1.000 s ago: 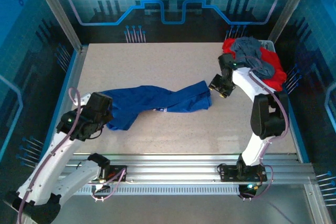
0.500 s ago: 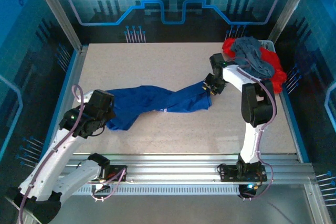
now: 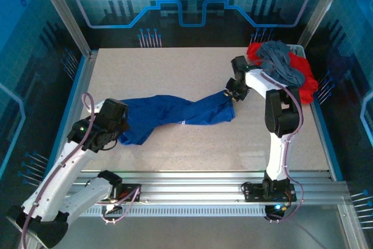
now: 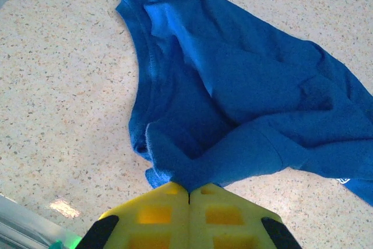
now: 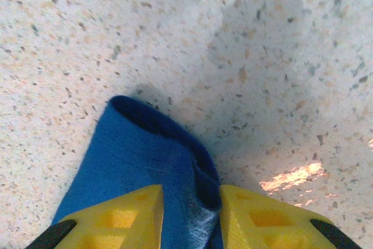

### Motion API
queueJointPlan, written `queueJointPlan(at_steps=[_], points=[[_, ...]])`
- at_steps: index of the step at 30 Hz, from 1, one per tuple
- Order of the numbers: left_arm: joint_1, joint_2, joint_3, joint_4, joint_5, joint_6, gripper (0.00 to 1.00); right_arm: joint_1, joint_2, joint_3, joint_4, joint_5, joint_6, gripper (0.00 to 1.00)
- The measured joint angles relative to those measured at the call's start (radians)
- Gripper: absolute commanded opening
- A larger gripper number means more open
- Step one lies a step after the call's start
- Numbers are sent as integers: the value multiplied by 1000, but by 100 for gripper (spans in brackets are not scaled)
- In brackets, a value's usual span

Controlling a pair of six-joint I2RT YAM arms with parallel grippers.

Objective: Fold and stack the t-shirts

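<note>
— What do the 2 end effectors hold?
— The left end effector (image 4: 188, 193) pinches the blue t-shirt (image 3: 175, 115) at its near-left end, elbow low; the right end effector (image 5: 190, 214) is about to clamp its far-right tip, arm reaching forward.
— The rest?
— Grey t-shirt (image 3: 281, 61) lies atop red t-shirts (image 3: 303, 74) at the bench (image 3: 175, 68) far-right corner.

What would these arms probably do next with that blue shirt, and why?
Probably pull apart and lift a little, to spread it flat. The blue shirt lies twisted in a rope across the table. The left gripper is shut on one end, the right gripper is about to pinch the other, so both will soon hold it.
</note>
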Motion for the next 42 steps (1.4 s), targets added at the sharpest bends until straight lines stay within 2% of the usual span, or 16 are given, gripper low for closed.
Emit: queueJointPlan(at_steps=[12,20,23,35,42], points=[[0,0,0,1,9,0,0,-1,24,56,-24,14,-45,27],[0,0,0,8,14,0,0,-6,-12,-34,-28,36,-40,41],[0,0,-2,16,22,0,0,-9,-12,-34,-23,29,-42,42],[0,12,-2,30,31,0,0,-8,0,-21,-6,2,-23,26],[0,13,-2,31,31,0,0,-8,9,16,-6,-2,-26,7]])
